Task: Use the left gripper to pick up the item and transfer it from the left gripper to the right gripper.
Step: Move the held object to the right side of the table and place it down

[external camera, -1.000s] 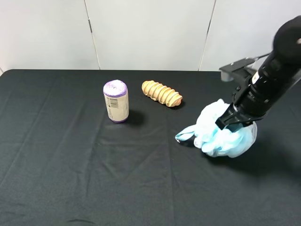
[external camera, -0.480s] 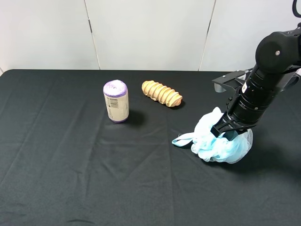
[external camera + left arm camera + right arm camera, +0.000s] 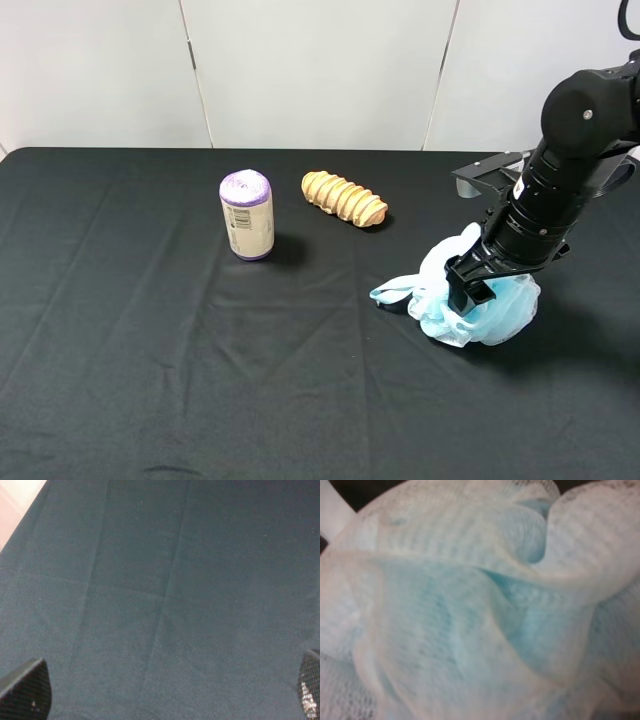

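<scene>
- Right now the item lies on the black tabletop at the right of the overhead frame, its loop tail trailing toward centre.
- The right gripper presses into the pouf from above; mesh fills its wrist view, so whether the jaws are closed on it I cannot tell.
- The left gripper shows only in its wrist view, jaws spread wide over bare cloth, holding nothing.
- Well apart at upper centre stand the purple-topped roll and ridged pastry-like piece, clear of the work.

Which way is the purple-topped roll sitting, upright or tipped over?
Upright: the purple-topped roll stands on end on the black table, purple top upward.
</scene>
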